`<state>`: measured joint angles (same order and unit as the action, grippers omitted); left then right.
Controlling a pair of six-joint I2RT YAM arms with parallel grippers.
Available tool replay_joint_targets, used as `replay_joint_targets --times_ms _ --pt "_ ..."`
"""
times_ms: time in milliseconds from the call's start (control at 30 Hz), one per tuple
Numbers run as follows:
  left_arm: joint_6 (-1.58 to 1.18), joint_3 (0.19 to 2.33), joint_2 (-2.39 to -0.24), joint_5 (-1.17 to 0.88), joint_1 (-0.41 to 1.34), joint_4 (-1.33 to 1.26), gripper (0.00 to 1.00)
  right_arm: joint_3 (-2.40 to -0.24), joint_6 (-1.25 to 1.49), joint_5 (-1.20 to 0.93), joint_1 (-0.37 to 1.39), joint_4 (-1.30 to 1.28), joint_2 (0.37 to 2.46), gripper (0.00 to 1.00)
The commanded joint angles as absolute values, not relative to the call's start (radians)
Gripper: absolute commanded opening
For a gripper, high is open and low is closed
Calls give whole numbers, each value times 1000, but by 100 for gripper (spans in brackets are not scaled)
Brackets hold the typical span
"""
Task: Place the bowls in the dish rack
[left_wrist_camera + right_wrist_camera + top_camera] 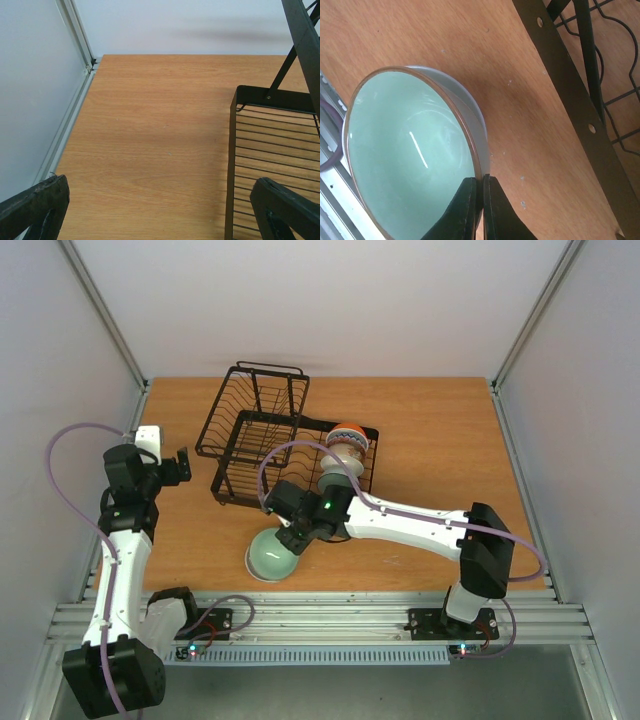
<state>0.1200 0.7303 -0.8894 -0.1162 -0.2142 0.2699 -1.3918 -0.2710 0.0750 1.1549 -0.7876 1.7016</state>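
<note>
My right gripper (296, 537) is shut on the rim of a pale celadon green bowl (270, 556), one finger inside and one outside. The bowl is tilted, near the table's front edge, just in front of the black wire dish rack (258, 435). In the right wrist view the gripper (481, 184) pinches the brown-edged rim of the bowl (405, 155). Inside the rack's right part stand an orange-rimmed bowl (349, 432), a cream bowl (346, 454) and a pale bowl (336, 478) in a row. My left gripper (184, 466) is open and empty, left of the rack.
The rack's smaller basket section (262, 400) is at the back left. The rack's frame (560, 85) lies close behind the held bowl. The rack's corner (236, 95) shows in the left wrist view, with the left wall rail (75, 100) beside it.
</note>
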Motion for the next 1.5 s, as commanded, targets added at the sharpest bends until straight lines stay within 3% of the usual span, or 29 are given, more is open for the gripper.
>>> replay_joint_targets --times_ms 0,567,800,1133,1467 --pt "121 718 -887 -121 -221 213 99 -1443 -295 93 1160 -805 1640 1" --pt "121 716 -887 -123 -221 213 100 -1463 -391 407 1160 -891 1518 1" --pt "120 717 -888 -126 -221 212 99 -1426 -443 667 1160 -887 1495 1" --pt "120 718 -890 -126 -220 211 99 -1274 -601 991 1160 -689 1447 1" --pt "121 717 -895 -126 -221 212 99 -1076 -840 1066 1163 -374 1406 1"
